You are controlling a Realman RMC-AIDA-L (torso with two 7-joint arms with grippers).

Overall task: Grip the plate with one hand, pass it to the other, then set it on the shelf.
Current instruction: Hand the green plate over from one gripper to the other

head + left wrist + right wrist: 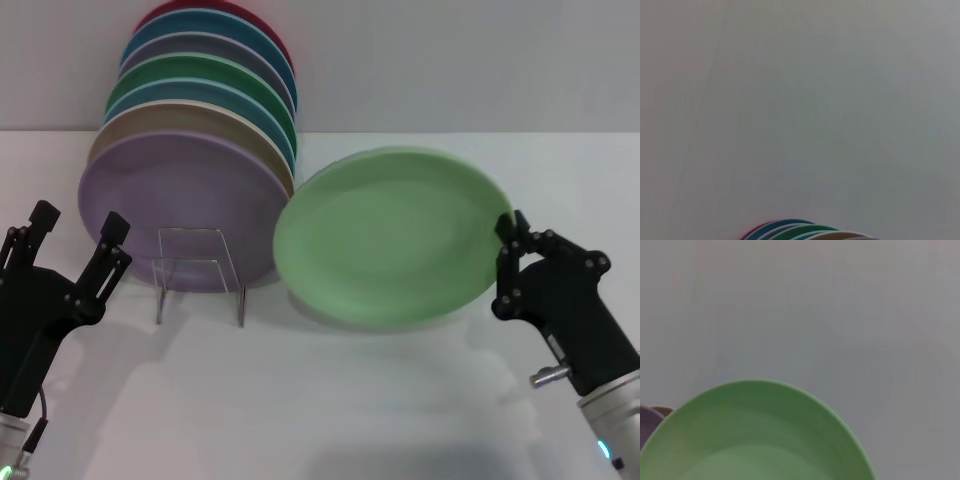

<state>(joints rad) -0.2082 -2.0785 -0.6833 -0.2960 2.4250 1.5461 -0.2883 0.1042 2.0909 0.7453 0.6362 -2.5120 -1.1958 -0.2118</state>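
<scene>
**Mia:** Where is the plate?

**Sam:** The pale green plate [390, 235] is up off the table [330, 400], tipped so its round, shallow face looks at us. It is smooth and dull, not shiny, with no pattern. The right gripper [510, 240] pinches its right edge. The black fingers are closed tight on the rim. From the right wrist view the plate [755, 440] fills the low part as one big green curve.

**Mia:** And the other hand?

**Sam:** The left gripper [78, 235] is low on the left, well apart from the green plate. Its two black bumpy fingers stand spread wide, with nothing between them.

**Mia:** What is that thin thing in the middle?

**Sam:** That is the shelf [198, 275], a little rack of thin clear and silver wire with a square loop in front. A row of round plates [200, 120] stands on edge in it, one behind the next. The front one is a soft purple plate [165, 195]. Behind it come tan, blue, dark green, and red at the back. The pale green plate sits just beside the purple one, to its right.

**Mia:** What is the table like?

**Sam:** Flat, white and plain.
</scene>
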